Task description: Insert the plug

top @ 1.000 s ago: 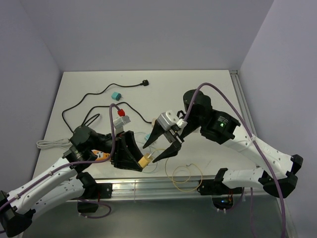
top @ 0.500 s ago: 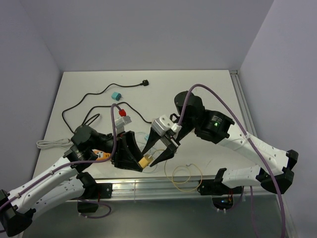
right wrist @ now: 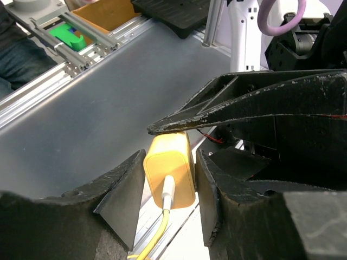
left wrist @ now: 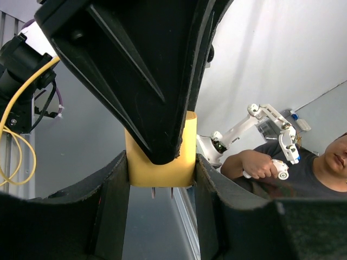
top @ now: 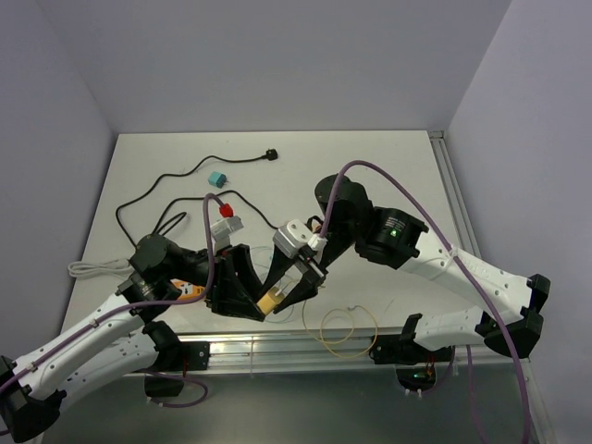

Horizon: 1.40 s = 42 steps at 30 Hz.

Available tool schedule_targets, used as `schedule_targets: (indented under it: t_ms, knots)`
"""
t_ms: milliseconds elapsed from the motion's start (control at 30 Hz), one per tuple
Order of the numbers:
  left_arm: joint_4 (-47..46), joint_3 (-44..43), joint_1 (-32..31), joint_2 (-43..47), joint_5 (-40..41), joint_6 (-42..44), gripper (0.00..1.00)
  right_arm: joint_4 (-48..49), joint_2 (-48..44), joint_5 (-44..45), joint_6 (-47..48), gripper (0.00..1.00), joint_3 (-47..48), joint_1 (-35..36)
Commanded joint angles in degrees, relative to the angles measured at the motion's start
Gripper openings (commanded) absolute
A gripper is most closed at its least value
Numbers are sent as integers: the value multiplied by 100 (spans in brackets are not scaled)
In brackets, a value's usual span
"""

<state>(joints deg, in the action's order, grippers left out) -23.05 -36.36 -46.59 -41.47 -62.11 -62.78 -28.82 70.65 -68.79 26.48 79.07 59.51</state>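
Observation:
The yellow plug (top: pixel 269 302), a small charger block with two metal prongs, is held above the table's front edge. My left gripper (top: pixel 262 307) is shut on it; in the left wrist view the plug (left wrist: pixel 162 162) sits pinched between my left gripper's (left wrist: pixel 161 176) two fingers, prongs pointing down. My right gripper (top: pixel 279 292) is open, its jaws on either side of the plug. In the right wrist view my right gripper (right wrist: pixel 169 162) straddles the plug (right wrist: pixel 169 170) with narrow gaps. A yellow cable (right wrist: pixel 157 238) leaves the plug's back. No socket is clearly visible.
The yellow cable loops (top: pixel 350 326) at the front edge. A white block with a red part (top: pixel 225 220) sits on the left arm's wrist. A black cable (top: pixel 180 176), a teal piece (top: pixel 216 178), a white cable bundle (top: pixel 92 268) and an orange part (top: pixel 192 289) lie on the left half.
My right arm has moved left and down, bringing its open jaws from beside the plug to around it. My left gripper has kept the plug still.

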Motion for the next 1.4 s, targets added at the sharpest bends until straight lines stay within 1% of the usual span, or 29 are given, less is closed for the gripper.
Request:
schedule_targets:
  t_ms: [0, 167, 333, 433, 500, 533, 667, 700, 767, 800, 933, 1033, 1067, 1100, 1133, 1167, 1200, 1300, 1367]
  knots:
    - [-270, -249, -17, 78, -82, -41, 0, 122, 1, 68, -29, 49, -5, 44]
    - [-288, -249, -17, 96, -74, -58, 0, 87, 106, 68, -29, 44, 12, 52]
    - [-271, -258, -26, 104, -74, -41, 0, -10, 177, 7, 15, 43, 65, 61]
    - [-270, -275, -26, 87, -91, -41, 0, -62, 212, -46, 59, 37, 109, 87]
    - [-253, -293, -26, 87, -91, -32, 0, -185, 238, -90, 120, 25, 161, 114]
    - [-227, -293, -17, 87, -82, -23, 0, -238, 256, -99, 129, 0, 188, 140]
    - [-78, -363, -26, 52, -56, 38, 1, -273, 230, -125, 85, 0, 144, 175]
    - [36, -389, -17, 34, -39, 116, 10, -247, 212, -108, 51, 0, 92, 175]
    - [335, -521, -17, 25, 93, 301, 19, -116, 134, -29, -89, 0, 4, 175]
    - [380, -530, -26, 43, 93, 311, 21, -54, 98, 41, -177, 0, -92, 175]
    - [240, -513, -17, 69, 137, 267, 23, 122, -51, 129, -467, 0, -216, 175]
    - [108, -469, -17, -1, 137, 197, 24, 429, -139, 112, -538, 0, -365, 175]
    - [64, -451, -26, -27, 129, 162, 24, 665, -192, 164, -695, 0, -418, 175]
    - [-6, -425, -17, -45, 103, 74, 27, 763, -236, 217, -758, 0, -497, 175]
    - [-7, -416, -26, -36, 111, 65, 31, 877, -262, 287, -854, 0, -532, 175]
    - [98, -442, -17, -28, 128, 99, 38, 1061, -315, 453, -1029, 0, -576, 175]
    - [212, -460, -17, 7, 181, 239, 53, 1089, -324, 507, -1066, 0, -594, 175]
    - [599, -565, -26, 121, 269, 459, 67, 992, -333, 700, -1101, 0, -550, 175]
    - [853, -653, -26, 166, 366, 574, 71, 922, -350, 797, -1154, 0, -542, 175]
